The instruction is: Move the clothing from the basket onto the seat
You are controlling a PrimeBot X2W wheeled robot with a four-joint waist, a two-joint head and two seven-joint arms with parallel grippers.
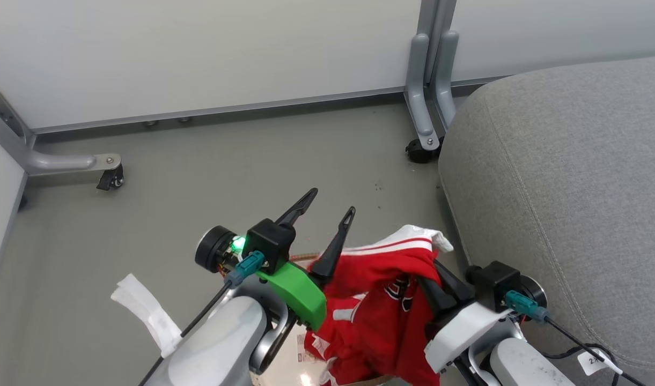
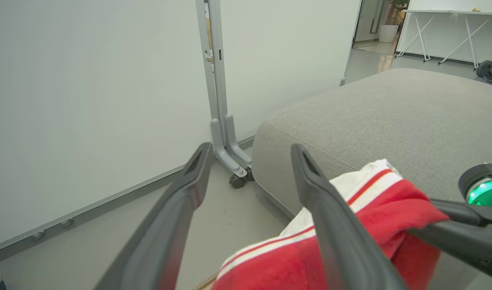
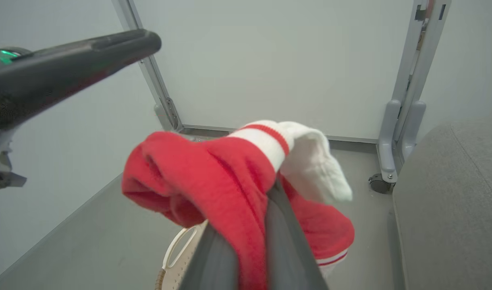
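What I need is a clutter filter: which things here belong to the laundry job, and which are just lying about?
Job: red clothing, basket, grey seat, right pincer shut on the clothing, open left pincer.
Lying about: partition feet on castors, white table.

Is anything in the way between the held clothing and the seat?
Nothing visible. The right gripper is shut on the clothing, and the seat lies just to its right across a strip of bare floor. The open left gripper is on the clothing's left, away from the seat.
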